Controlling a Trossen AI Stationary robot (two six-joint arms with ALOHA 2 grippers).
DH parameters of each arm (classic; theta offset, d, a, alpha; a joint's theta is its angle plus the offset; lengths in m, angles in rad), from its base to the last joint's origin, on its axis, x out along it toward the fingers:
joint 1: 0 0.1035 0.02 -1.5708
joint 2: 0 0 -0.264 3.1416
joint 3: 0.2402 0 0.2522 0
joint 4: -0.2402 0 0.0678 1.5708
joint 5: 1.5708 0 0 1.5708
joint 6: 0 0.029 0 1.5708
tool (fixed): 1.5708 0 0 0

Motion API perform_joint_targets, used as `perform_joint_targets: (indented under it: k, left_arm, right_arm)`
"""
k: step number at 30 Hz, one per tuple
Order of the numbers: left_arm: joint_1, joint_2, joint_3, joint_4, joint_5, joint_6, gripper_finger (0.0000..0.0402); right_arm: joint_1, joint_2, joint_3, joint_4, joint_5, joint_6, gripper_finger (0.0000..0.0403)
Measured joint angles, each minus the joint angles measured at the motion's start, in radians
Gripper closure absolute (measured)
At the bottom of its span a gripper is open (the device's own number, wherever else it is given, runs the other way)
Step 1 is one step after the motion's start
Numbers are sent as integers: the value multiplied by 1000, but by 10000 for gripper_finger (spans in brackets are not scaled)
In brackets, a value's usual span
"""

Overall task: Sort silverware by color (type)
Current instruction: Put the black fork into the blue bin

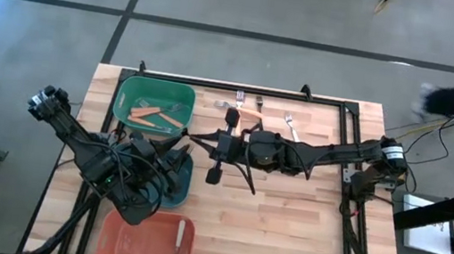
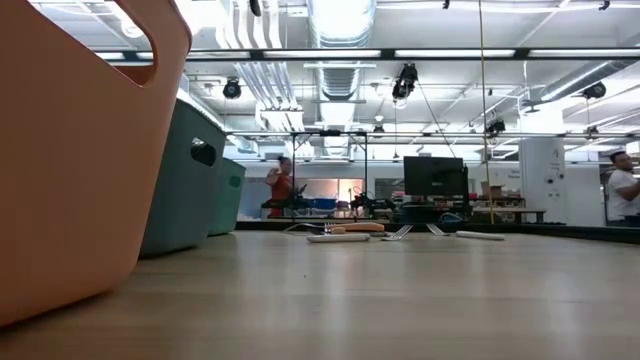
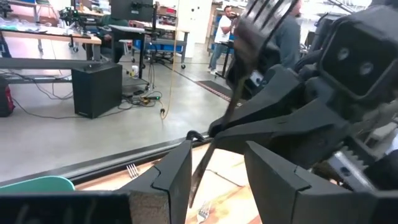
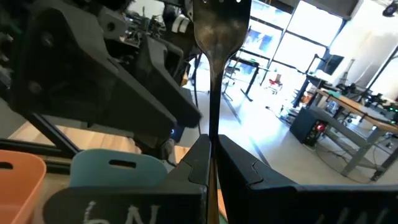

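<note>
From the high view we locate the right pincer (image 1: 206, 146) over the middle of the bench (image 1: 283, 235), beside the teal bin (image 1: 181, 181); the left pincer (image 1: 170, 156) sits over that bin, facing it; the green bin (image 1: 155, 98) holds orange-handled forks (image 1: 155, 116); the salmon bin (image 1: 143, 239) holds white-handled forks (image 1: 178, 244); loose forks (image 1: 252, 108) lie near the far edge.

From the low view we see the salmon bin (image 2: 70, 150) closest, the teal bin (image 2: 185, 175) behind it, then the green bin (image 2: 228, 195); the loose forks (image 2: 345, 236) lie flat on the bench (image 2: 350, 300) well beyond; neither pincer appears here.

From the left wrist view we find the left pincer (image 3: 217, 171) released, its fingers (image 3: 177, 174) apart; a black fork (image 3: 249, 56) runs upward between them, tines up, gripped by the right arm's pincer (image 3: 217, 127) opposite.

From the right wrist view we confirm the right pincer (image 4: 212, 158) clenched on the black fork (image 4: 217, 37), which stands upright above its fingers (image 4: 239, 165); the teal bin (image 4: 118, 168) lies below and beyond, with the salmon bin (image 4: 18, 174) beside it.
</note>
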State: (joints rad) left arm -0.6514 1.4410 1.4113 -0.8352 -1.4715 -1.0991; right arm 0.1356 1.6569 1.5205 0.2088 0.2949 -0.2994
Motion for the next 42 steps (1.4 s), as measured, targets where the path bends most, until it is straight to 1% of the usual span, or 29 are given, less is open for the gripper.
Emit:
perform_joint_targets:
  k: [4, 14, 22, 25, 27, 33, 39, 42]
  left_arm:
    - [-5, -2, 0, -1, 23, 11, 271]
    - [-6, -4, 0, 5, 22, 21, 271]
    - [-6, -15, 0, 5, -56, 69, 271]
    - [-6, -22, 0, 5, -86, 89, 278]
    - [-6, -30, 0, 5, -90, 103, 286]
    - [-6, -37, 0, 5, -89, 129, 323]
    - [-5, -37, 0, 5, -87, 127, 392]
    - [-5, -37, 0, 6, -87, 129, 397]
  right_arm:
    - [-3, 2, 1, -6, -5, 4, 394]
    - [-5, 42, 1, -19, -6, 61, 394]
    - [-3, 47, 2, -19, -7, 64, 394]
    - [-3, 47, 2, -19, -25, 64, 394]
    - [-3, 47, 2, -19, -41, 69, 394]
    - [-3, 47, 2, -18, -40, 71, 394]
    - [-3, 47, 2, -18, -40, 64, 394]
    - [-3, 47, 2, -18, -40, 64, 392]
